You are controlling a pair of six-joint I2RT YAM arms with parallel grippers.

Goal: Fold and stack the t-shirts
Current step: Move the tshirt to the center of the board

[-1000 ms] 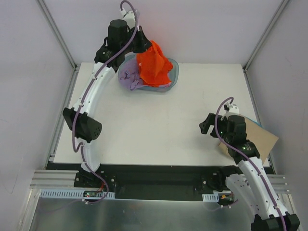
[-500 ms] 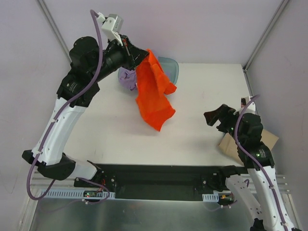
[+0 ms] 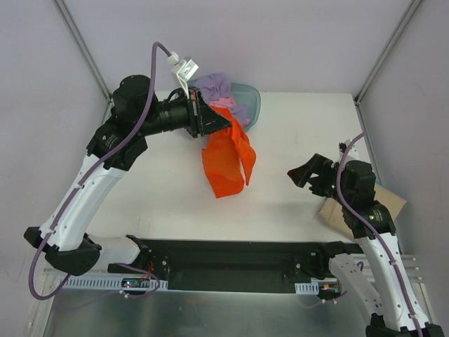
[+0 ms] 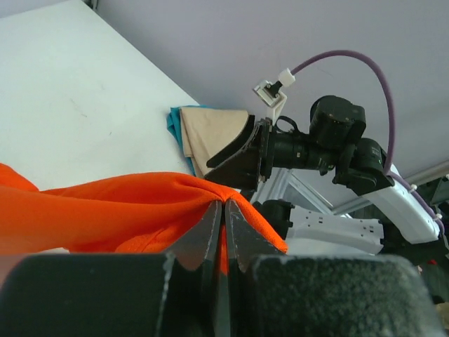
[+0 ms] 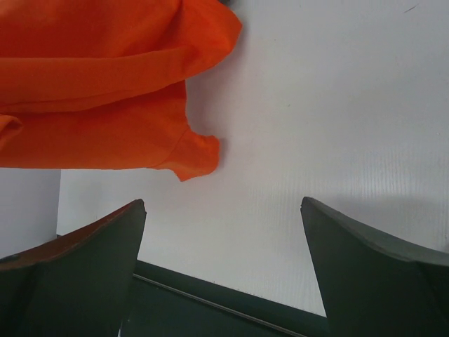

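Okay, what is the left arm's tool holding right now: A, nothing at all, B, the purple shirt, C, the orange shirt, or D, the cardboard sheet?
C: the left tool is pinched shut on a fold of the orange t-shirt, which hangs down from it.

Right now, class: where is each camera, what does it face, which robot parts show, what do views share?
Top: above, behind the arms, looking down on the table; both arms show.
Left wrist: along the left gripper's shut fingers, toward the right arm.
Right wrist: down at the table between the right gripper's open fingers.
Shared: the orange shirt, in all three.
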